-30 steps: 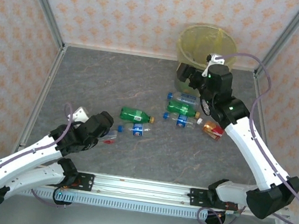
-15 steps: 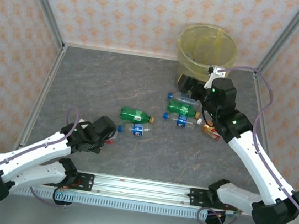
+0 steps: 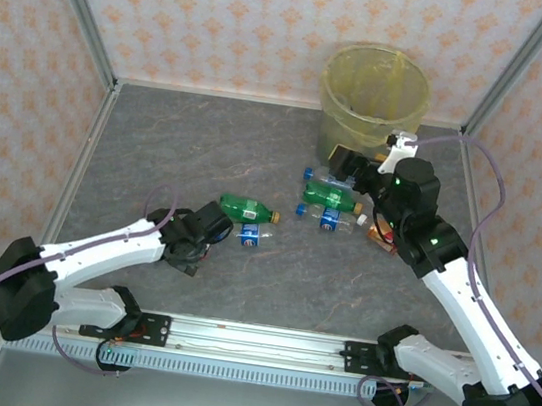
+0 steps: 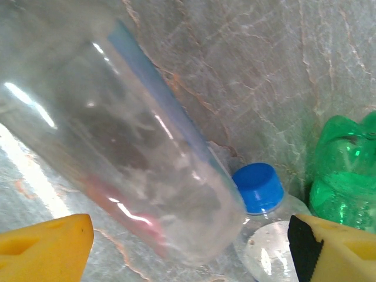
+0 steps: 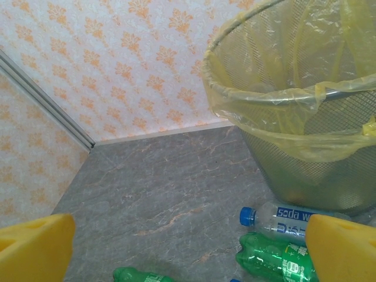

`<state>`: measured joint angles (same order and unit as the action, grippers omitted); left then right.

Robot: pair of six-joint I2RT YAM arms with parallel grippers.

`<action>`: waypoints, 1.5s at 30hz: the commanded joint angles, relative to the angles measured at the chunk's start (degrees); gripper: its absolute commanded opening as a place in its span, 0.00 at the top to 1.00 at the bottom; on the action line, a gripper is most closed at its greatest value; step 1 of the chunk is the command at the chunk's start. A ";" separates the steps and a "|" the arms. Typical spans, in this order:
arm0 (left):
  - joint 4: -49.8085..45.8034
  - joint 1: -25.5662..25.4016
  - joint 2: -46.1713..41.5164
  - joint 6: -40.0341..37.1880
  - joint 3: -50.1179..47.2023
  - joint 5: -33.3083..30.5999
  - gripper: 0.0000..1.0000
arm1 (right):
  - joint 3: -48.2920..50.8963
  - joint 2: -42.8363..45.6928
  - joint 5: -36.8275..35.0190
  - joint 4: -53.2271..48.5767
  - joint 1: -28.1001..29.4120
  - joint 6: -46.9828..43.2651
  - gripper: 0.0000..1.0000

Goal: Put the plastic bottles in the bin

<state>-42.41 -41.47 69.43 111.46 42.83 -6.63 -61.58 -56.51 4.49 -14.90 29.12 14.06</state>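
Most of the job is left. At least six bottles [image 3: 328, 216] lie on the surface [image 3: 177, 150], and none is held. Four cluster right of centre, just below the bin [image 3: 374, 91] at the upper right. Whether the bin holds any bottles cannot be told.

Your left gripper [image 4: 188, 249] is open, a finger on either side of a clear bottle [image 4: 147, 158] lying left of the middle, not closed on it. A blue-capped bottle [image 4: 258, 188] and a green bottle [image 4: 346, 170] lie just beside it.

Your right gripper [image 5: 188, 247] is wide open and empty near the foot of the bin, above the cluster. I judge the clear bottle to be the next one to go in.
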 commanded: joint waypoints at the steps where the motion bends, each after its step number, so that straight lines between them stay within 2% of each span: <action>1: -0.79 0.52 2.65 2.63 2.59 -3.08 0.12 | 0.41 1.36 -0.87 0.54 0.34 -0.86 0.00; 10: 2.43 1.22 9.17 5.05 2.11 -1.66 0.13 | -0.10 2.37 -2.58 -2.01 0.33 -1.91 0.00; 19: 9.11 3.84 10.02 4.08 -2.37 0.45 0.15 | -0.73 2.28 -3.53 -2.91 0.33 -2.03 0.00; 23: 8.84 4.45 10.47 3.28 -2.76 0.86 0.16 | -1.08 2.51 -3.83 -3.84 0.33 -1.84 0.00; 39: 5.42 5.22 0.99 4.14 -9.66 1.61 0.18 | -0.58 3.51 -3.79 -4.23 0.33 0.46 0.00; 45: 6.94 5.18 -2.45 5.08 -11.71 1.64 0.18 | -0.03 3.70 -3.31 -4.09 0.32 1.10 0.00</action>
<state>-34.13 -36.95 67.88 115.55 31.99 -4.84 -61.49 -53.87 1.52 -18.87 29.12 14.33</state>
